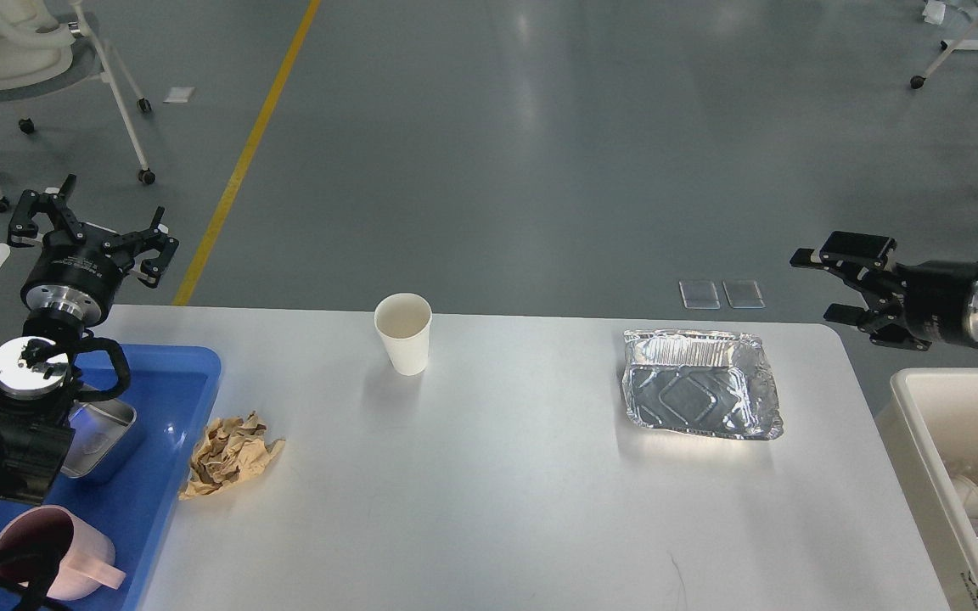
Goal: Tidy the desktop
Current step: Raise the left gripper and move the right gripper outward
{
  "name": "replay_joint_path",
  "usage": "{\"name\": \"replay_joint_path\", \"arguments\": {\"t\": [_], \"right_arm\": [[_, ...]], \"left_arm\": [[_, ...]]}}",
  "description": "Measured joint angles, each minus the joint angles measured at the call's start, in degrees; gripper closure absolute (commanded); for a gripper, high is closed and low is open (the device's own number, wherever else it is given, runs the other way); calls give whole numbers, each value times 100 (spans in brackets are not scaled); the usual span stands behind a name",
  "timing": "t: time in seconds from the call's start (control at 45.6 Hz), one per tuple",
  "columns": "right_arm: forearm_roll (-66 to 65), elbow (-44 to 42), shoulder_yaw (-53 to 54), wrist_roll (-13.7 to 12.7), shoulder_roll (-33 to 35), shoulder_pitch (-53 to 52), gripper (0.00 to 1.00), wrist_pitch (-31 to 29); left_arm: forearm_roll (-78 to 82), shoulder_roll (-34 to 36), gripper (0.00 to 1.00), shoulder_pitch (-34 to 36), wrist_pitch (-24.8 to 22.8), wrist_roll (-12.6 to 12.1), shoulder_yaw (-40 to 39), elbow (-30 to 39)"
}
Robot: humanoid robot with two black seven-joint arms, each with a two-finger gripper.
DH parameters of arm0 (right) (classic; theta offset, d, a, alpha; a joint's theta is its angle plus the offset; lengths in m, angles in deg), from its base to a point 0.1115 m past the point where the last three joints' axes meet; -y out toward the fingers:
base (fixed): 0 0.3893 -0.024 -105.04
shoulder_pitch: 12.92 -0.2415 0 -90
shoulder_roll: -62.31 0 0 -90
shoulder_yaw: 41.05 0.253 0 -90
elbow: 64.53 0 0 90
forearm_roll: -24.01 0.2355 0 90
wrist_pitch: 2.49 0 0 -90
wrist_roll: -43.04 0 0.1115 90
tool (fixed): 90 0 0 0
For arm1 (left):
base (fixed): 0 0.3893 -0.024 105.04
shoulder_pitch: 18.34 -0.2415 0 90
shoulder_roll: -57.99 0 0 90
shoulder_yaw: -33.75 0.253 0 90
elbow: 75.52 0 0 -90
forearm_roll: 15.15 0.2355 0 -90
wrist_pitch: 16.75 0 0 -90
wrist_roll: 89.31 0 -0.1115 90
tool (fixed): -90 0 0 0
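The white tabletop [506,475] fills the lower middle of my view. Using the paper cup [403,333] near its far edge as landmark: the foil tray [699,395] lies well to its right, the crumpled brown paper [229,455] nearer me to its left, touching the blue tray [175,407]. My left pincer [90,233] hangs spread wide, empty, far left of the cup; my right pincer [837,284] gapes empty beyond the foil tray.
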Motion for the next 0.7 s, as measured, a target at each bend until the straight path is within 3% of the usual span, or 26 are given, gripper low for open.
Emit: {"name": "replay_joint_path", "arguments": {"t": [0.417,0.702], "right_arm": [[-469,2350,87,-16,2547,-263,0,-302],[-466,3203,128,-9,3664,-818,0,-504]], "left_arm": [[10,-5,2,-119,-46,0,52,14],[12,-9,2,-178,-67,11,59,14]]}}
